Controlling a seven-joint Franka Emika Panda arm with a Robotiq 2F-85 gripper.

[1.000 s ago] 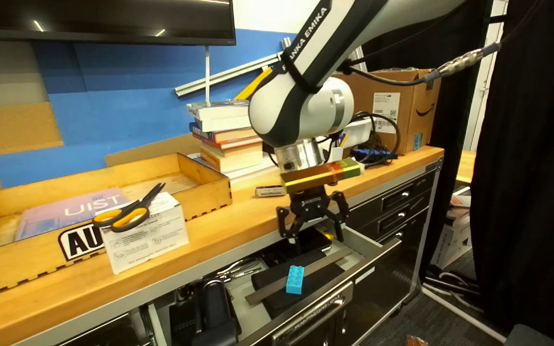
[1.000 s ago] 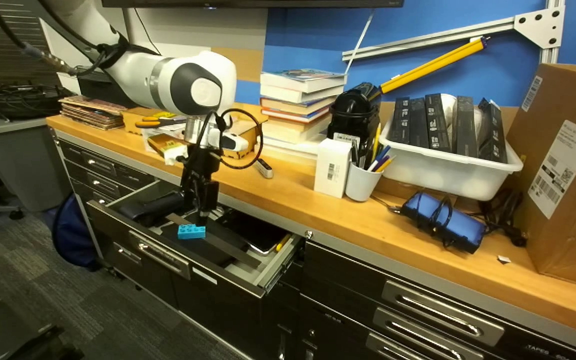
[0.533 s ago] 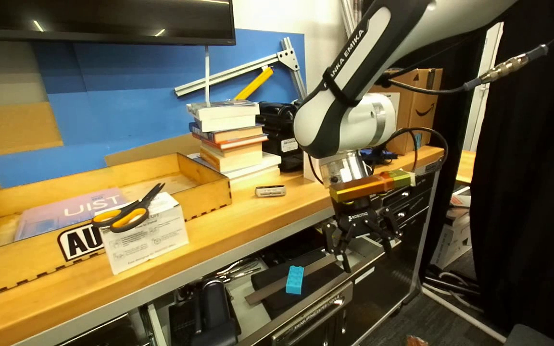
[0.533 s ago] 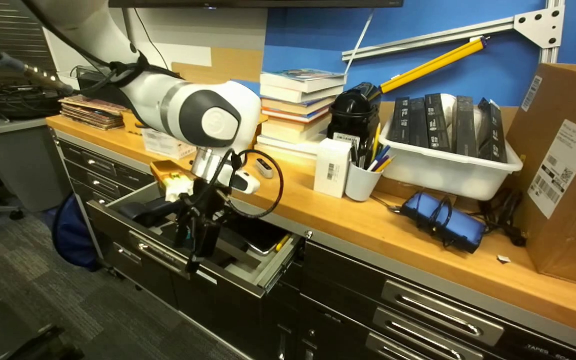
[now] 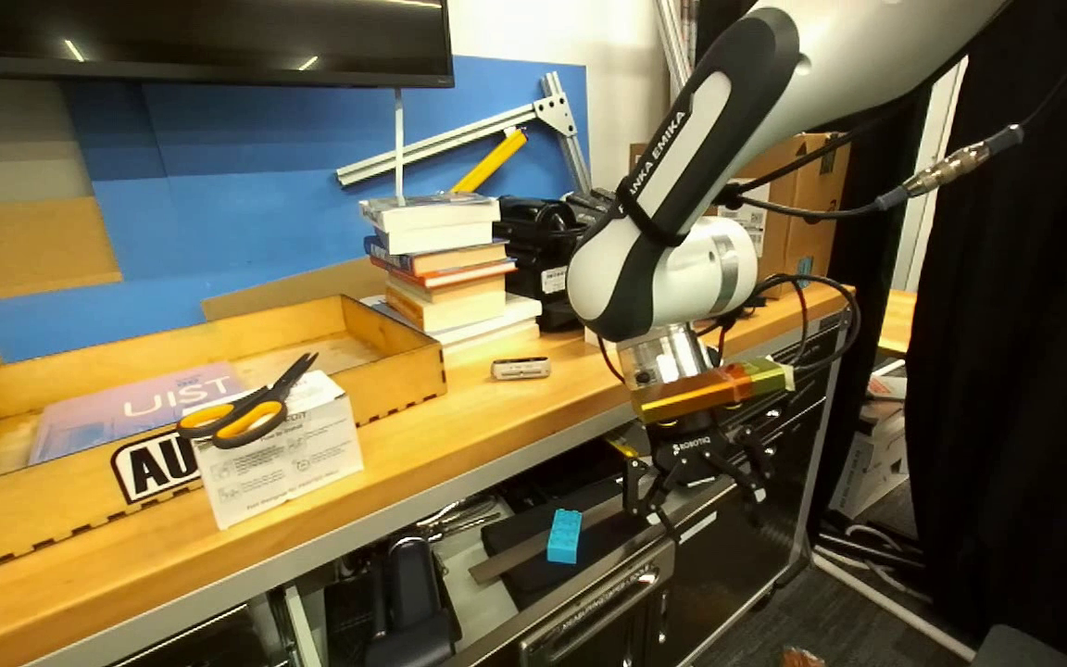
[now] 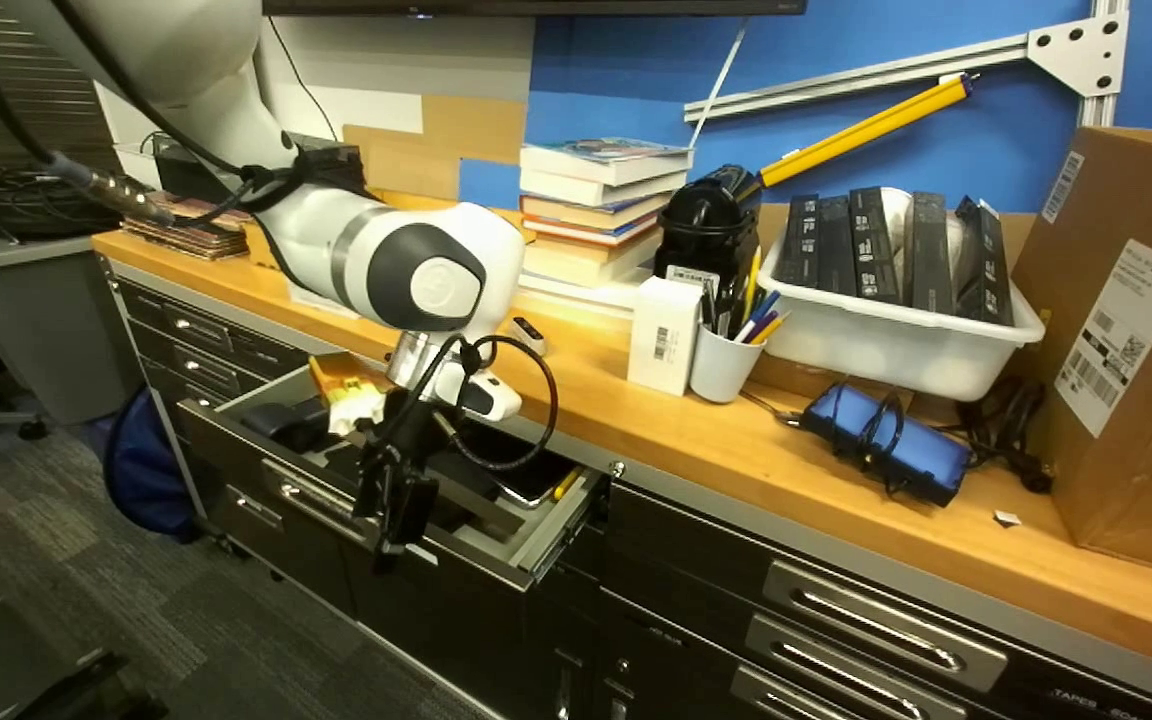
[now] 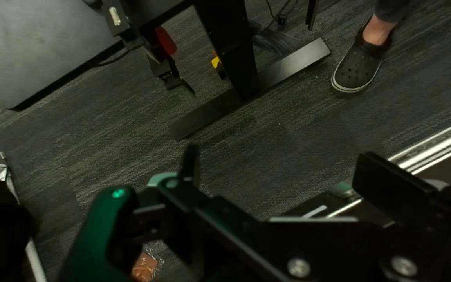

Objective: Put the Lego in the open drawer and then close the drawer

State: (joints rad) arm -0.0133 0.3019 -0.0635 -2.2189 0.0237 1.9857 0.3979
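1. The Lego (image 5: 564, 535) is an oblong cyan brick with round studs on its upper face; it lies inside the open drawer (image 5: 580, 591), near its front.
2. It overlaps a flat black object (image 5: 532, 582) and a grey bar (image 5: 508, 558); which one bears it, I cannot tell.
3. The end effector (image 5: 714, 519) stands near the Lego, at the drawer's front, its fingers (image 7: 392, 178) spread well apart; whether it touches that front cannot be judged. In an exterior view, at the end of the robot arm (image 6: 311, 225), it blocks the Lego from sight.
4. A dark object (image 5: 415, 593) in the drawer runs off the bottom of an exterior view, too cropped to name.
5. In the wrist view, a clog (image 7: 356, 68) stands on the carpet (image 7: 272, 164), the leg (image 7: 378, 33) cut off at the top; an orange item (image 7: 146, 266) is partly covered by the end effector.
6. On the bench (image 5: 478, 408), a stack of books (image 5: 445, 259) partly hides a black device (image 5: 538, 245).
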